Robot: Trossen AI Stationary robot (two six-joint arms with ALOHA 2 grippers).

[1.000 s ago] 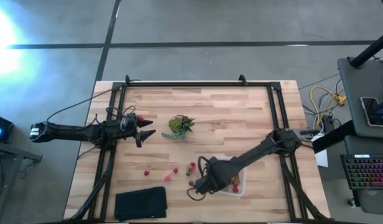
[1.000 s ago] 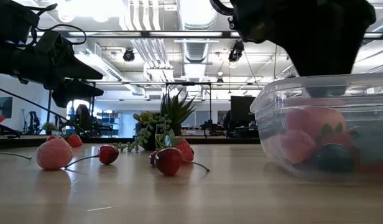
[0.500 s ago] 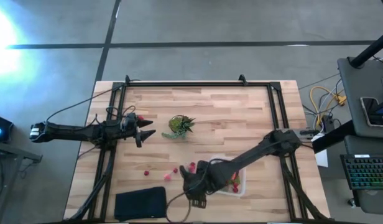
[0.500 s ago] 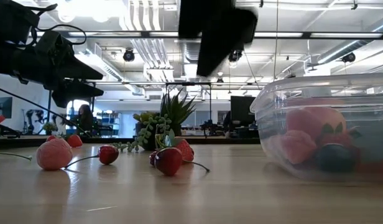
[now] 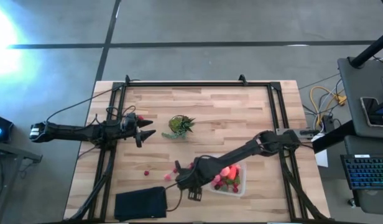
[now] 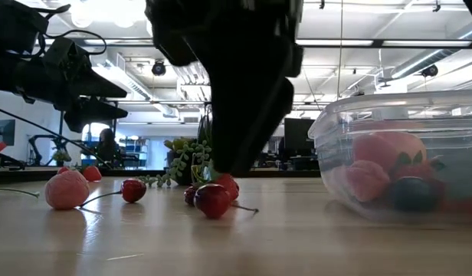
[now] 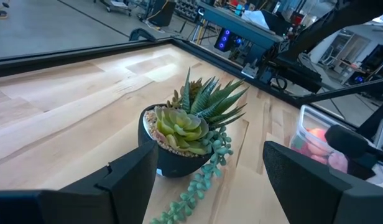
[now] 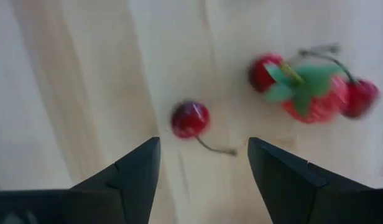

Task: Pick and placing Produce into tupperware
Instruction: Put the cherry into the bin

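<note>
Right wrist view looks down between the two spread fingers of the right claw (image 8: 204,180), which holds nothing; a single dark-red cherry (image 8: 191,119) lies on the bare wood just ahead of the gap, a little toward one finger, with its thin stem trailing back toward the gap. Close beside it sits a cluster of a strawberry (image 8: 316,99) and two more cherries, off to the side of the claw's line. In my reading the lone cherry is the next target, and the claw needs only a short advance and a drop to straddle it.

From above, the right claw (image 5: 190,184) hangs over the near middle of the counter (image 5: 241,118), just left of the tupperware (image 5: 240,188), which already holds several red and peach pieces. More loose produce (image 5: 147,173) lies farther left, near the black pad (image 5: 140,203).

The left claw (image 5: 145,132) waits well away at the far left, fingers wide apart and empty, facing the potted succulent (image 5: 180,125). The right arm is clearly nearer to the cherry.
</note>
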